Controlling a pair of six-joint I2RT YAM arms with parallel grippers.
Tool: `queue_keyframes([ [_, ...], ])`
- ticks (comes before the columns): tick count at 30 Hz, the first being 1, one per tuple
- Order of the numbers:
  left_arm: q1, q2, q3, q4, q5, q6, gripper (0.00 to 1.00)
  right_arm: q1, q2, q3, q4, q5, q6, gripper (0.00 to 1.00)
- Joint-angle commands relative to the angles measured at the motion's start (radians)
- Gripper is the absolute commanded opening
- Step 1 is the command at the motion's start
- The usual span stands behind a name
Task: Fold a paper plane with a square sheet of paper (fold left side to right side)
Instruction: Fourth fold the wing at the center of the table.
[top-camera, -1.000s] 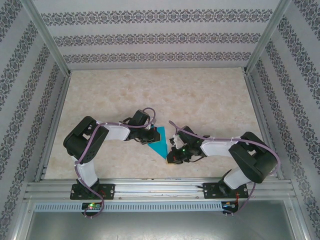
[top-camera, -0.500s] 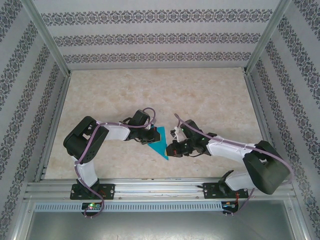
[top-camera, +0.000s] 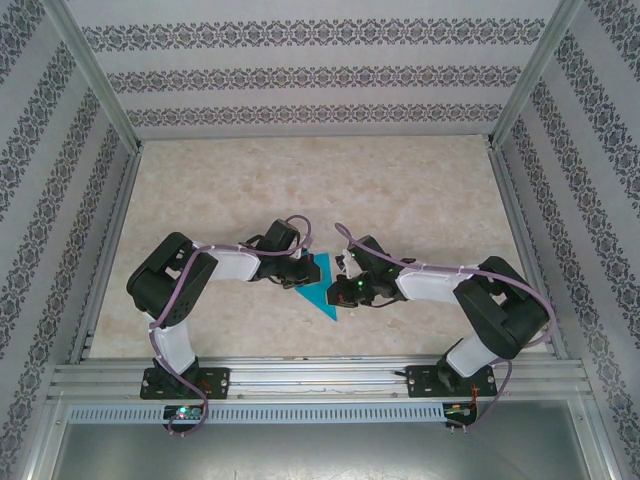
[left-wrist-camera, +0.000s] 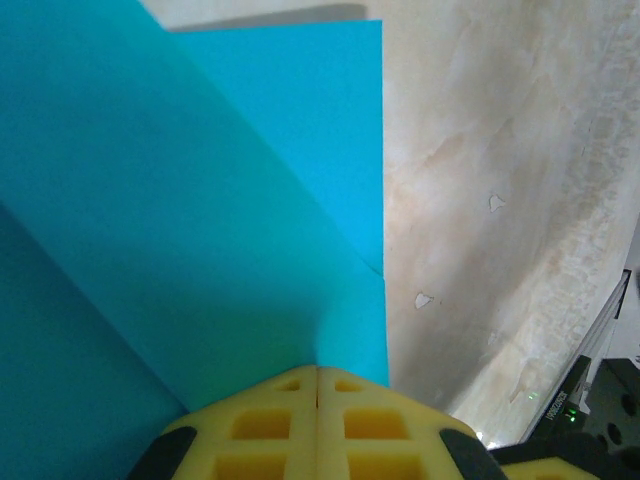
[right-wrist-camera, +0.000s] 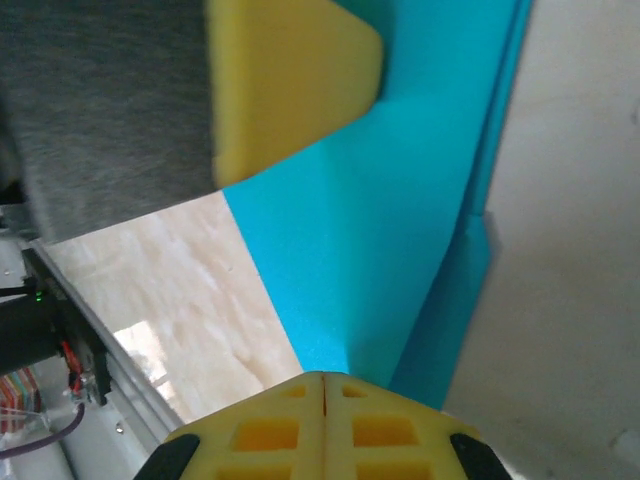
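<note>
Both our jaws are shut tight, tips on the teal paper (top-camera: 318, 295). If either drags sideways, it slides and the crease skews.

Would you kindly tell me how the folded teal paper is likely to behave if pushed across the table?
The thin, folded teal-blue paper sheet is probably light and floppy, its flaps lying in thin flat layers. On the smooth marbled table it would likely slide or buckle when pushed.
</note>
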Motion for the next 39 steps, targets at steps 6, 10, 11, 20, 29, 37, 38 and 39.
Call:
queue_keyframes([
  [6, 0.005, 0.030, -0.008, -0.107, -0.065, 0.020, 0.01, 0.013, 0.041, 0.020, -0.041, 0.051, -0.004, 0.00],
  [10, 0.006, 0.030, -0.007, -0.108, -0.066, 0.022, 0.01, 0.016, 0.052, 0.023, -0.065, 0.065, -0.011, 0.00],
  [11, 0.006, 0.029, -0.006, -0.108, -0.067, 0.021, 0.01, 0.017, 0.054, 0.025, -0.074, 0.070, -0.015, 0.00],
  [20, 0.005, 0.004, -0.007, -0.091, -0.061, 0.015, 0.05, 0.035, 0.081, 0.046, -0.174, 0.135, -0.047, 0.00],
  [29, 0.006, -0.096, -0.022, -0.009, -0.049, 0.000, 0.09, 0.061, 0.100, 0.051, -0.225, 0.211, -0.040, 0.00],
  [37, 0.006, -0.218, -0.100, 0.055, -0.065, -0.017, 0.08, 0.074, 0.120, 0.052, -0.249, 0.248, -0.041, 0.00],
  [38, 0.007, -0.234, -0.114, 0.067, -0.071, -0.021, 0.08, 0.075, 0.122, 0.054, -0.252, 0.254, -0.043, 0.00],
  [39, 0.007, -0.249, -0.125, 0.077, -0.076, -0.022, 0.08, 0.075, 0.123, 0.054, -0.255, 0.256, -0.045, 0.00],
])
